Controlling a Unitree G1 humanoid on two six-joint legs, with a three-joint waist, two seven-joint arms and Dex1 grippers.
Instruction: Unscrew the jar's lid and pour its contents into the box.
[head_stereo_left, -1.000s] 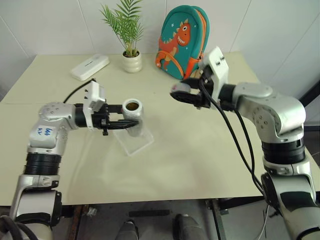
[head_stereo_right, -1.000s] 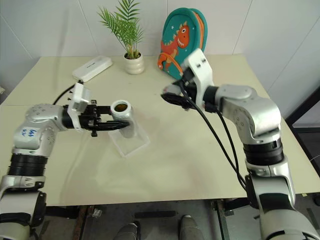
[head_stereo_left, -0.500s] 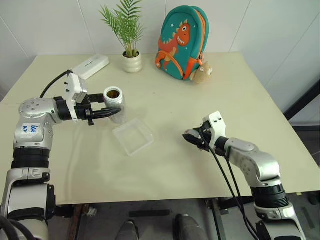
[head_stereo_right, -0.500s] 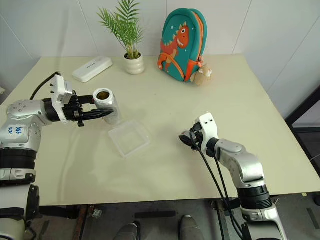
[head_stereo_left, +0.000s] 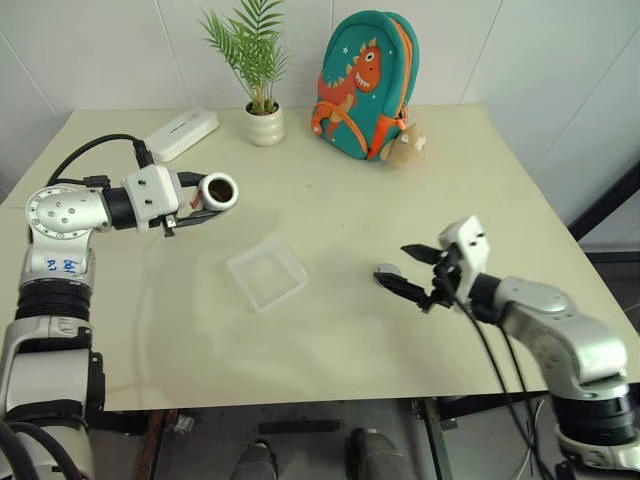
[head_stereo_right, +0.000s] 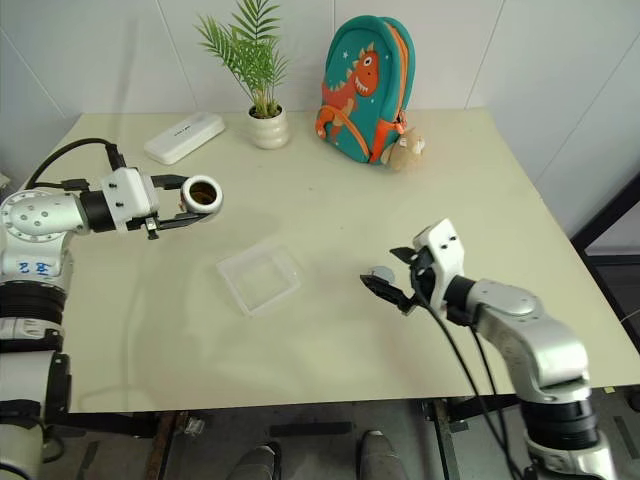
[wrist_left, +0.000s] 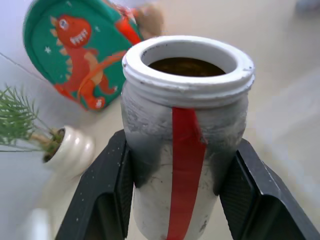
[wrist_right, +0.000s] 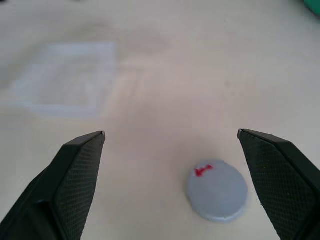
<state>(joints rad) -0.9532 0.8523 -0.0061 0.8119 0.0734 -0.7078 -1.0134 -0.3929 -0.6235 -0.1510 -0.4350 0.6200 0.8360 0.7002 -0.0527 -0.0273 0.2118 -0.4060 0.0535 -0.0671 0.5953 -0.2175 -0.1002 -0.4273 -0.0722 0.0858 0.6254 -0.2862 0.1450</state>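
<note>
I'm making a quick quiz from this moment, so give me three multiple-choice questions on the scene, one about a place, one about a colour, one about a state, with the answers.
1. Where is the lid?
A. On the jar
B. Flat on the table, between the right gripper's open fingers
C. Inside the box

2. What colour is the stripe on the jar?
A. Red
B. Blue
C. Green

3. What is the left gripper doing?
A. Open above the box
B. Shut on the lid
C. Shut on the open jar

Answers: 1 B, the right wrist view shows the disc lying on the tabletop ahead of the right gripper. 2 A, the left wrist view shows a red band. 3 C, black fingers clamp both sides of the lidless jar.
</note>
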